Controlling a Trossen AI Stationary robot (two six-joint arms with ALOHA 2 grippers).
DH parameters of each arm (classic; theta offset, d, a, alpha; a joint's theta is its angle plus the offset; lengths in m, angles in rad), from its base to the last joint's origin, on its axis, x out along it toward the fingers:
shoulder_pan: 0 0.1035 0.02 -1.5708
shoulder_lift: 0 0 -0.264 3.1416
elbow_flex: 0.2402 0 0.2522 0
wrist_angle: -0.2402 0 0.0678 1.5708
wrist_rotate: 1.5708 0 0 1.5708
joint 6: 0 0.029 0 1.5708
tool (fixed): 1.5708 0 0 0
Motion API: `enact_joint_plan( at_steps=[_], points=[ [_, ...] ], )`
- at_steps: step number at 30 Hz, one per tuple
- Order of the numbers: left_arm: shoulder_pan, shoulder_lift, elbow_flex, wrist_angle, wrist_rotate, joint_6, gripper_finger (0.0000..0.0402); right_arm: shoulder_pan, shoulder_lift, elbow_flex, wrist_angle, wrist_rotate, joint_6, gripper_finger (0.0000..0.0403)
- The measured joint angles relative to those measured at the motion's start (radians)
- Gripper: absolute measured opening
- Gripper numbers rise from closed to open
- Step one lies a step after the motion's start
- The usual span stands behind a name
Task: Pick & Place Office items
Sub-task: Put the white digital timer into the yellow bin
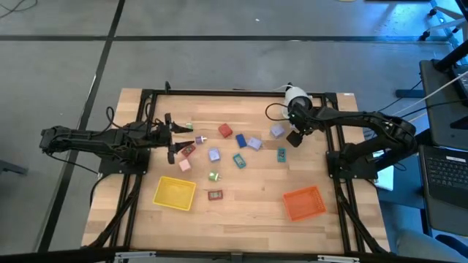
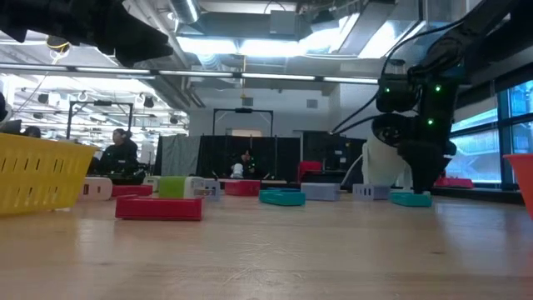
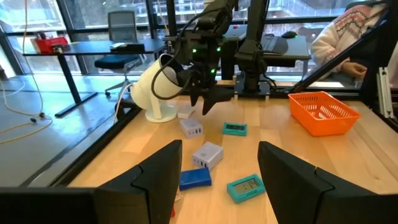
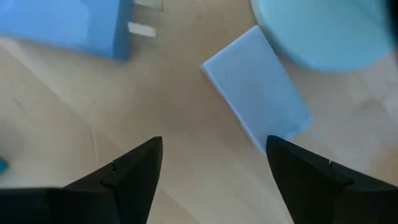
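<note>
Left end effector [image 1: 173, 140]: it is hovering over the left part of the desk [image 1: 248, 208], with its two fingers standing open and holding nothing.
Right end effector [image 1: 295, 137]: it is hanging low over the far right part of the desk, with the fingers wide apart and nothing between them.
Office items [image 1: 238, 150]: they are lying scattered on the desk between the two end effectors, none of them in a tray.
Red piece [image 1: 188, 150]: it is lying just beside the left end effector's fingertips, and a pink piece [image 1: 184, 165] is lying a little nearer to the front edge.
Lavender piece [image 1: 278, 131]: it is lying just beside the right end effector; in the right wrist view a pale flat block [image 4: 256, 87] is showing on the wood right ahead of the open fingers, not touching them.
Teal piece [image 1: 281, 154]: it is lying near the right end effector, towards the front edge.
Blue piece [image 3: 195, 178]: it is lying right ahead of the left end effector, between its fingers in that arm's own view.
White roll [image 1: 295, 94]: it is standing just behind the right end effector, at the far edge.
Yellow tray [image 1: 175, 193]: it is sitting in front of the left end effector, near the front edge.
Orange tray [image 1: 304, 202]: it is sitting in front of the right end effector, well apart from it.
</note>
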Motion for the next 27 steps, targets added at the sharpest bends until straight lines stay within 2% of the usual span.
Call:
enact_joint_plan(
  at_steps=[19,27],
  points=[
    [0.0,0.07,0.0,-0.003,0.015,-0.026,0.0208,-0.006,-0.002,0.019,-0.003,0.014,-0.003,0.0288],
    [0.0,0.077,0.0,0.024,0.015,-0.005,0.0208,0.003,-0.002,0.019,-0.012,-0.069,0.054,0.0288]
  ],
)
